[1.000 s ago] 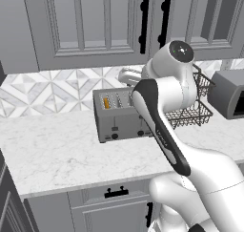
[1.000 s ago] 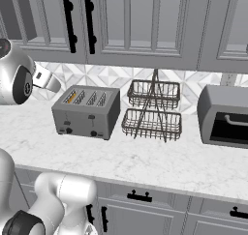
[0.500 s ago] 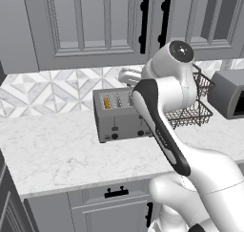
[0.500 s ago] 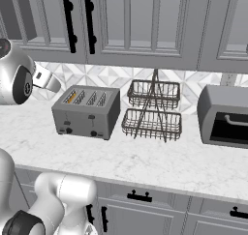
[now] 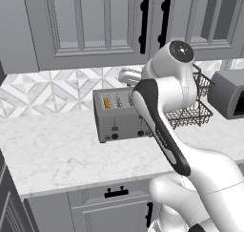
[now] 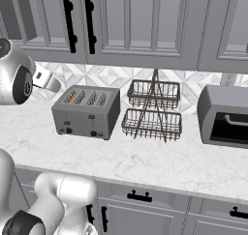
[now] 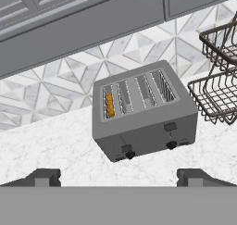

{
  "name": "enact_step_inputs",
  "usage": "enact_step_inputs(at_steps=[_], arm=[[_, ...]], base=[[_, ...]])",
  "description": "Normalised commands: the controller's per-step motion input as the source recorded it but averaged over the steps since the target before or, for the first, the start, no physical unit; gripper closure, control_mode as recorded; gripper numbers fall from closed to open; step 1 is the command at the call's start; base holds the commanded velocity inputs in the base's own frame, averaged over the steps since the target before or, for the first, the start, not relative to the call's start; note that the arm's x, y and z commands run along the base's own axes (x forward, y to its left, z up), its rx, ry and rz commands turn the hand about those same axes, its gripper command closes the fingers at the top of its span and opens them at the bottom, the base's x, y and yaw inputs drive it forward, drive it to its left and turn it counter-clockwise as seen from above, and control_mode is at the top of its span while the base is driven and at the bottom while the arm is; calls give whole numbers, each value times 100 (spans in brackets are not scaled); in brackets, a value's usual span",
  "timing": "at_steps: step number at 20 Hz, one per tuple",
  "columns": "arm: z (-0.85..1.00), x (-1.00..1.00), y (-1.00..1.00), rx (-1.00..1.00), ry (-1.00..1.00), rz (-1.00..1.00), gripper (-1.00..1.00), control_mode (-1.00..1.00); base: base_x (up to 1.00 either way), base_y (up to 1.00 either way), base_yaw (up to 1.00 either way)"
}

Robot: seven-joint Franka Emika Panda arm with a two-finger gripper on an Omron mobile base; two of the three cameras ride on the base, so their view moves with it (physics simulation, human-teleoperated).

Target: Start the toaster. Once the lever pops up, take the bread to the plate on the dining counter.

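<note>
Grey cabinets and a tiled backsplash stand behind the marble counter [image 5: 57,150]. From the left base view I see the toaster [image 5: 121,116] toward the counter's back edge, my arm crossing its right end; the bread [image 5: 106,102] sits in the leftmost slot.

From the right base view the toaster [image 6: 87,112] stands just left of a wire rack [image 6: 152,110], with an oven [image 6: 225,115] near the right end.

In the hand view my gripper [image 7: 118,175] is spread wide, holding nothing, above the counter in front of the toaster. The lever [image 7: 126,148] looks small and stiff; I'd press one fingertip down on it. The bread is light and crumbly, so I'd pinch its flat faces gently.
</note>
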Motion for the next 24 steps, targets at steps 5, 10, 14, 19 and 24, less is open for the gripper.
enact_step_inputs(at_steps=[5, 10, 14, 19, 24], arm=[[0, 0, 0, 0, 0, 0, -100, -100], [0, 0, 0, 0, 0, 0, -100, -100], [0, 0, 0, 0, 0, 0, -100, -100], [0, 0, 0, 0, 0, 0, -100, -100], [0, 0, 0, 0, 0, 0, -100, -100]], base=[[0, 0, 0], [0, 0, 0], [0, 0, 0], [0, 0, 0], [0, 0, 0]])
